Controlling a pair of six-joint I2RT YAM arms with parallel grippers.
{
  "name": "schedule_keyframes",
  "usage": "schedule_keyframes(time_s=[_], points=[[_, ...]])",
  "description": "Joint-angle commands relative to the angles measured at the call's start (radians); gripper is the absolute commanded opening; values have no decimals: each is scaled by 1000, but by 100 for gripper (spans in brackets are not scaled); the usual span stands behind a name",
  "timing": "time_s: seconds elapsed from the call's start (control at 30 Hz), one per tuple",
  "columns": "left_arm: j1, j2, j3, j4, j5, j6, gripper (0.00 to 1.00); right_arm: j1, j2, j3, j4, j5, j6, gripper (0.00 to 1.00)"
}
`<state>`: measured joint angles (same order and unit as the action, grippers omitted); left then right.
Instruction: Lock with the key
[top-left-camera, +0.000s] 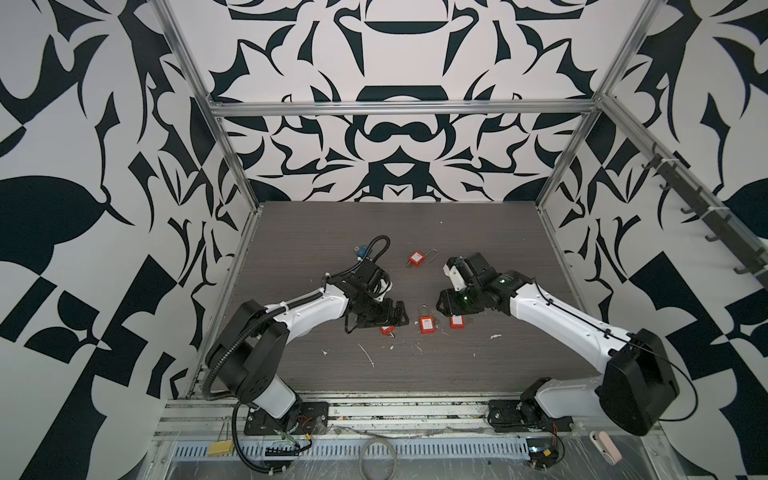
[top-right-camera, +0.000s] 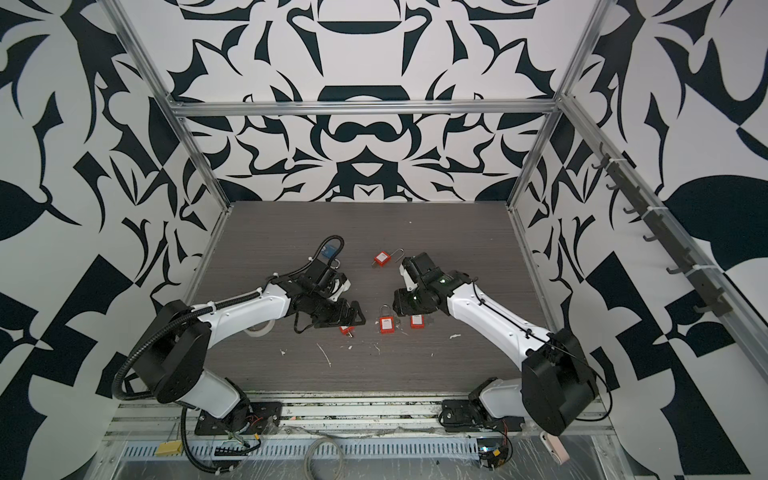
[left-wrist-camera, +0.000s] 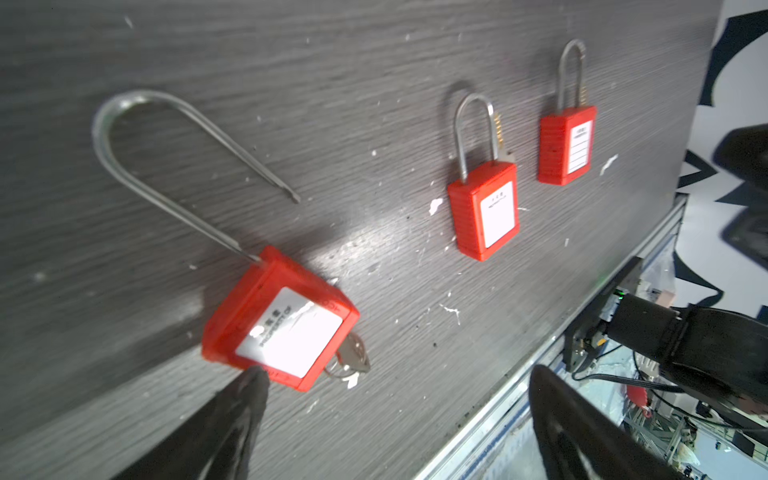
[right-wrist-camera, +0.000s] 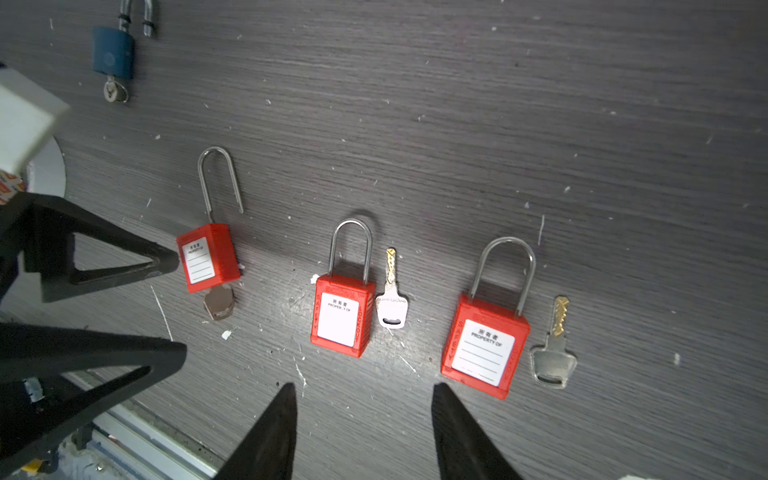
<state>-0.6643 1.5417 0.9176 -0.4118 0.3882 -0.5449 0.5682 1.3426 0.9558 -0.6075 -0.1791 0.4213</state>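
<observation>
The step in hand is the approach to the open padlock (left-wrist-camera: 282, 328), which lies flat on the tabletop (top-left-camera: 311, 232) about midway between the side edges and nearer the front edge than the back. Its key (left-wrist-camera: 353, 359) sits in the bottom of the red body, and its long shackle (left-wrist-camera: 137, 94) is swung out with the free end resting on the wood, clear of the body. The left fingers (left-wrist-camera: 237, 419) are spread wide and hold nothing; 1 tip is at the body's corner, touching or just short of it, while the other stands well off on the key side. The right fingers (right-wrist-camera: 274, 432) are parted about halfway and also empty, hovering above the tabletop before the middle padlock (right-wrist-camera: 340, 316) and the right padlock (right-wrist-camera: 484, 353). Both of those have their shackles down, and each has a loose key lying just beside it. They form a row toward the right edge. A blue padlock (right-wrist-camera: 112, 54) lies toward the back edge. As I judge it, locking has not begun. The next move calls for pinning the red body, swinging the free end over its hole, pressing it home, then turning the key. The body may slide on the smooth wood.
</observation>
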Motion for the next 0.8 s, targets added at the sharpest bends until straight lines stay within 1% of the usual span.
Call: schedule_keyframes(time_s=[0.0, 0.1, 0.13, 0.2, 0.33, 0.43, 0.53, 0.67, 0.77], points=[[77, -138, -8, -9, 1, 26, 99, 31, 3, 54, -25, 14, -10, 55], [181, -257, -29, -58, -19, 67, 99, 116, 56, 108, -45, 54, -9, 55], [218, -314, -35, -77, -24, 87, 99, 150, 91, 138, -53, 60, -9, 55], [292, -371, -48, -107, -28, 119, 99, 209, 178, 207, -75, 80, -5, 57], [435, -443, -65, -150, 3, 172, 99, 286, 349, 362, -147, 117, 6, 58], [510, -467, -75, -165, 13, 191, 99, 331, 446, 450, -172, 122, 3, 59], [549, -471, -83, -161, 24, 190, 99, 359, 531, 528, -201, 134, -6, 59], [554, -467, -97, -144, 46, 186, 99, 382, 631, 620, -258, 171, -27, 60], [553, -467, -105, -143, 43, 190, 99, 389, 670, 655, -272, 175, -39, 60]])
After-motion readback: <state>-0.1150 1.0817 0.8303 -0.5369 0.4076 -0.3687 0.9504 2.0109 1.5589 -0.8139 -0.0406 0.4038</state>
